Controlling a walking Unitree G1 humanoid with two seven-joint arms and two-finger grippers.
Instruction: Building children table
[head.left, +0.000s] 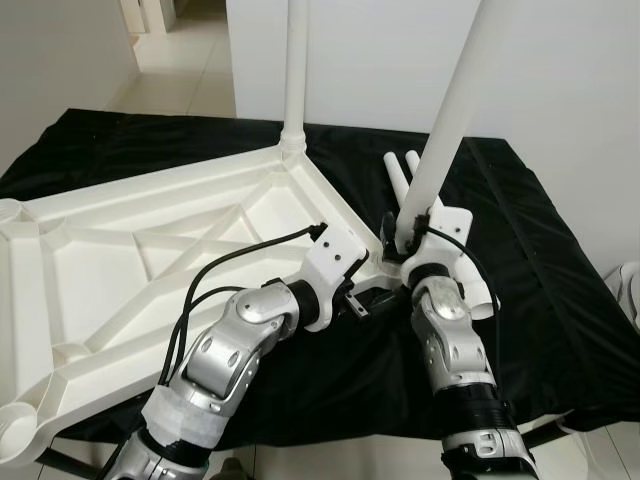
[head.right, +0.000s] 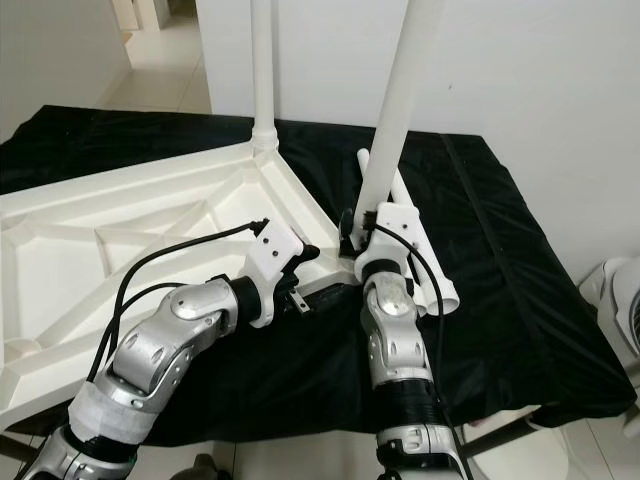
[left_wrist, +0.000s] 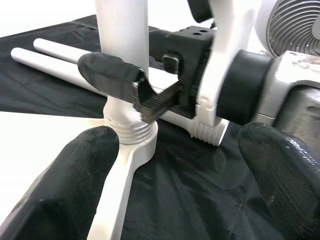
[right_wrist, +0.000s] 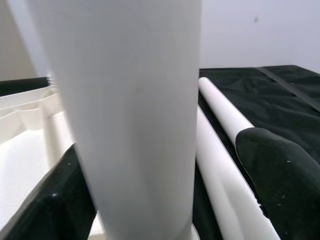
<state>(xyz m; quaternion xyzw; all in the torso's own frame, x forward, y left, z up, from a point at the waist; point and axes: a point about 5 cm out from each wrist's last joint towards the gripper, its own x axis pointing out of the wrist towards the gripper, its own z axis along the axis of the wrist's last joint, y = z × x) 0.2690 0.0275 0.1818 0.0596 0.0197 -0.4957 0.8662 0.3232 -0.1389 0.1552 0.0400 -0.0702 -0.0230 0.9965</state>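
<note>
My right hand (head.left: 408, 232) is open around the white table leg (head.left: 455, 105), low on the tube, which rises a little tilted from the near corner of the upside-down white tabletop (head.left: 150, 270). My left hand (head.left: 372, 298) sits just beside that same corner, fingers spread and holding nothing. The tabletop lies ribbed side up on the bench (head.left: 540, 300), which is draped in black cloth. A second leg (head.left: 296, 70) stands upright in the far corner. Two spare legs (head.left: 400, 172) lie flat on the cloth behind my right hand.

Over to the left wrist: my two black fingertips (left_wrist: 70, 185) sit wide apart, with the corner socket (left_wrist: 131, 131) between them, the leg seated in it, and the right hand's black finger (left_wrist: 112, 72) beside the tube just above.

Right wrist now: the leg (right_wrist: 130, 115) stands close up, my fingers (right_wrist: 280, 175) on either side of it, the spare legs (right_wrist: 225, 110) lying beyond on the cloth.
</note>
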